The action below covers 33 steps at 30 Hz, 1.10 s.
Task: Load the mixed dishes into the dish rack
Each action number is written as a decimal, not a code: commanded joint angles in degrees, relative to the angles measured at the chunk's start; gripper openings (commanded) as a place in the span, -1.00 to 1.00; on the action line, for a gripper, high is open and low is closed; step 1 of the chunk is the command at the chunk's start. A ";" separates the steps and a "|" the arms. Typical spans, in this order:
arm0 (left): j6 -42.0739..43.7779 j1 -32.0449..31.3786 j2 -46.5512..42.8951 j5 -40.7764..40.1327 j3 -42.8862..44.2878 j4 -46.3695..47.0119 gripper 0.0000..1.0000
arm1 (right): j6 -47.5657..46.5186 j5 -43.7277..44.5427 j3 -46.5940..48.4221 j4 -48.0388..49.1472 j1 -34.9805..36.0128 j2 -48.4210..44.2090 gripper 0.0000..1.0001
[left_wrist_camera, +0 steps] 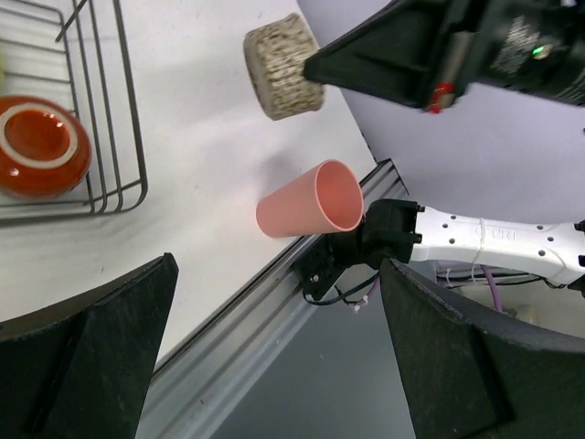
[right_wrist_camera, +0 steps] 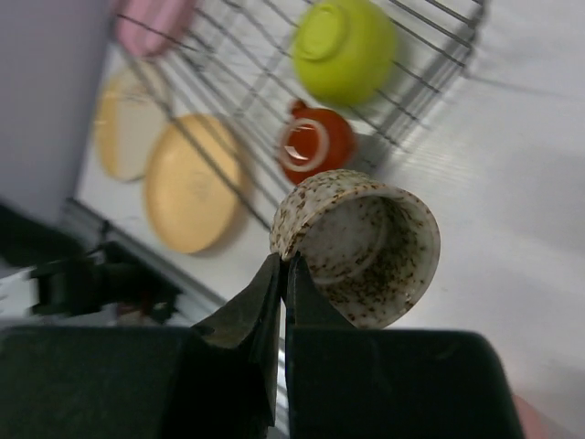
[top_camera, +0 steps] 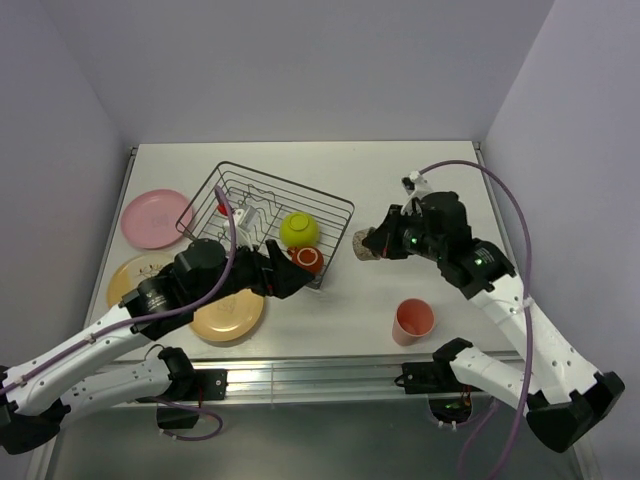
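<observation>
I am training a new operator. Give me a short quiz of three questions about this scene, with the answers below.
1. True or false: the lime-green bowl sits inside the dish rack.
2. The right gripper pinches the speckled cup by: A its rim; B its base; C its handle.
3. Which gripper is open and holds nothing?
Key: 1 true; 2 A; 3 the left gripper.
</observation>
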 commanded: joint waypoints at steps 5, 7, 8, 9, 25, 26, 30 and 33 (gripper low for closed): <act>5.98 0.00 -3.03 4.58 -5.20 13.21 0.98 | 9.43 -33.06 2.78 11.06 -5.85 -4.55 -1.00; 6.51 0.00 -3.56 5.20 -6.00 14.97 0.98 | 12.17 -36.60 1.37 16.07 -6.64 -4.90 -1.00; 6.60 0.00 -4.09 5.81 -6.26 15.50 0.99 | 14.79 -38.27 0.76 17.74 -6.73 -4.99 -1.00; 6.68 0.00 -4.27 6.25 -6.70 16.89 0.99 | 16.12 -40.90 -0.38 21.24 -6.73 -5.08 -1.00; 4.67 0.00 1.70 10.30 -3.10 19.98 0.99 | 30.99 -48.22 -5.84 39.99 -6.90 -6.14 -1.00; 4.66 0.00 1.88 10.39 -3.10 20.24 0.99 | 30.99 -48.31 -5.84 39.99 -6.90 -6.22 -1.00; 4.31 0.00 2.67 11.09 -2.58 22.70 0.98 | 30.99 -48.22 -6.54 40.34 -6.90 -6.05 -1.00; 4.22 0.00 3.11 11.79 -2.14 23.41 0.98 | 31.16 -48.22 -7.15 41.04 -6.90 -5.79 -1.00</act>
